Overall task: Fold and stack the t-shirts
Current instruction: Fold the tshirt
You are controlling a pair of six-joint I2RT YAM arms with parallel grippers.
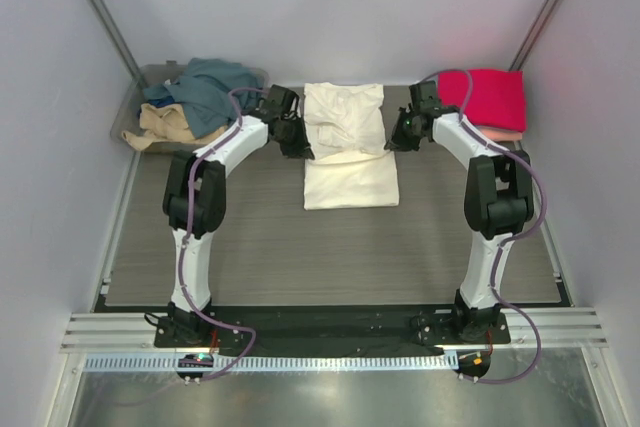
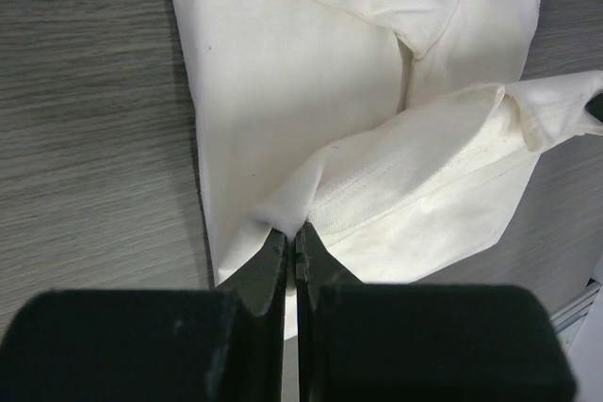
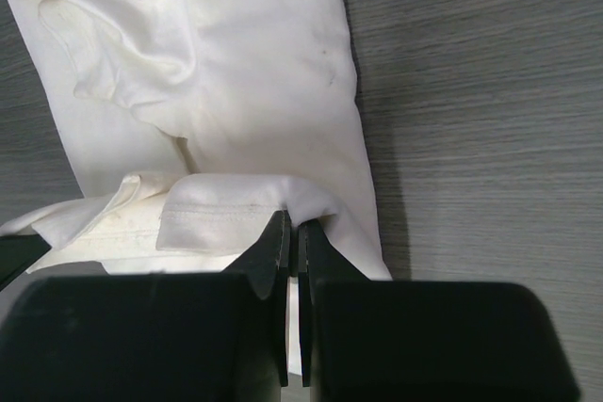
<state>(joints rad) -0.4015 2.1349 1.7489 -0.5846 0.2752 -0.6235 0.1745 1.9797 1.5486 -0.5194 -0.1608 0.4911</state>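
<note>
A cream t-shirt [image 1: 346, 147] lies in the middle of the table, its near part lifted and folded over toward the far side. My left gripper [image 1: 297, 142] is shut on the cream t-shirt's [image 2: 283, 91] left hem corner, pinched at the tips of my left gripper [image 2: 293, 229]. My right gripper [image 1: 394, 139] is shut on the right hem corner of the cream t-shirt [image 3: 254, 72], held between the tips of my right gripper [image 3: 293, 223]. A folded magenta-red t-shirt [image 1: 487, 97] lies at the far right on a salmon-pink one [image 1: 505, 135].
A clear plastic bin [image 1: 142, 97] at the far left holds a slate-blue shirt [image 1: 210, 87] and a tan shirt [image 1: 170, 124]. Grey walls close in on both sides. The wood-grain table [image 1: 330, 247] stretches toward the arm bases.
</note>
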